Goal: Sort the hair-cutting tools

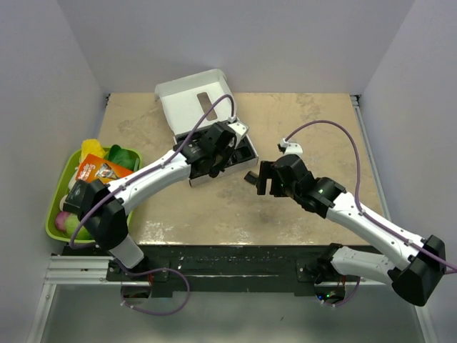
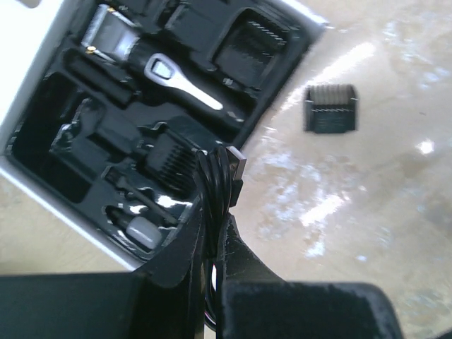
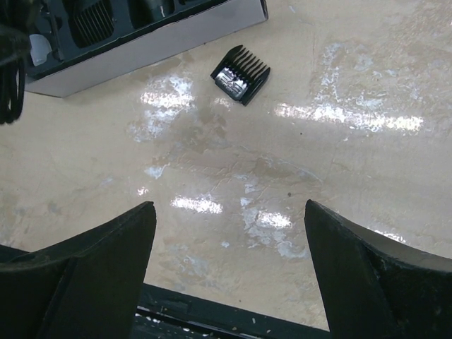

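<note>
Two white and black robot arms reach over a glossy, beige, stone-patterned table (image 3: 339, 162). At the back lies one white box (image 1: 193, 96), made of card, with its lid flipped open. It holds a shiny black moulded plastic insert (image 2: 35, 134) divided into pockets. The left gripper (image 2: 215, 212) hangs over the box's near side. Its two dark fingers are pinched narrowly together on one thin black cord (image 2: 217, 180), coiled into a tight bundle, with a flat metal plug poking out at the top. One slim black clipper (image 2: 141, 60) lies in a long pocket of the insert, its silver blade head towards the box wall and a silver strip running down its body. I count three small, blocky, toothed comb attachments. One comb attachment (image 2: 171, 159) sits in a pocket right beside the held cord. A second comb attachment (image 2: 252, 44) sits in a corner pocket. A third comb attachment (image 3: 240, 73) lies loose on the bare table, just beside the box. The other pockets are too dark to count. The right gripper (image 3: 229, 212) hovers above the table near that loose comb, its two matte black fingers spread wide with nothing between them. One lime-green plastic tray (image 1: 51, 214) of colourful packets and fruit sits at the far left edge.
</note>
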Robot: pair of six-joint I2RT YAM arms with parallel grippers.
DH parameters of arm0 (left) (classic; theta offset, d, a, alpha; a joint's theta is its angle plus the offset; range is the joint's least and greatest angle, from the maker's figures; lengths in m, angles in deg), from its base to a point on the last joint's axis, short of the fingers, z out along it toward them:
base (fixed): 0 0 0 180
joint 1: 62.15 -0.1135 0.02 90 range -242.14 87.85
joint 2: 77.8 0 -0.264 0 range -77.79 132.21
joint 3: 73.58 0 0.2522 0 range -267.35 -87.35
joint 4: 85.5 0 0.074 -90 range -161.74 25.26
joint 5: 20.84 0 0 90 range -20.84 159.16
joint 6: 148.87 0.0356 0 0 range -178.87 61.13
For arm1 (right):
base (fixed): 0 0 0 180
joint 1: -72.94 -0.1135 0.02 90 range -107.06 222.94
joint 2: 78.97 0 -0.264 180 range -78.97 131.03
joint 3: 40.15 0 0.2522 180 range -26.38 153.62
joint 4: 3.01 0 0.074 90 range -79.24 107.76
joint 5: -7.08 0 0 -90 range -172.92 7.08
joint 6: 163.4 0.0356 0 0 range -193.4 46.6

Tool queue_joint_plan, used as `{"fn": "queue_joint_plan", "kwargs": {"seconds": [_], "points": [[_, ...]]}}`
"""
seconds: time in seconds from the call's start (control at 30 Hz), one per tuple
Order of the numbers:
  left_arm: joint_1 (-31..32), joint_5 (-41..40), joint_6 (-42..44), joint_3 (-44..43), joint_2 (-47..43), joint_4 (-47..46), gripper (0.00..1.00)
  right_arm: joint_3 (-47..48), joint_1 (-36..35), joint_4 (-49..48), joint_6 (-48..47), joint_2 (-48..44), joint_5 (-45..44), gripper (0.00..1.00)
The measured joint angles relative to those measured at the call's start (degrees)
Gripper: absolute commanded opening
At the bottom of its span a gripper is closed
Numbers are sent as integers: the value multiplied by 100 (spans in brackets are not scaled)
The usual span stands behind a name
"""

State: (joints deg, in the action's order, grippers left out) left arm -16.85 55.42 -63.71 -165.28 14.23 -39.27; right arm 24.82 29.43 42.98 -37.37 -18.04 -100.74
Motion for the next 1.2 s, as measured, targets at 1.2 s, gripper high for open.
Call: {"fn": "queue_joint_plan", "kwargs": {"seconds": [1.2], "points": [[-2302, 966, 1602, -1270, 2391, -815, 0, -111, -151, -706, -90, 678, 595, 89]]}}
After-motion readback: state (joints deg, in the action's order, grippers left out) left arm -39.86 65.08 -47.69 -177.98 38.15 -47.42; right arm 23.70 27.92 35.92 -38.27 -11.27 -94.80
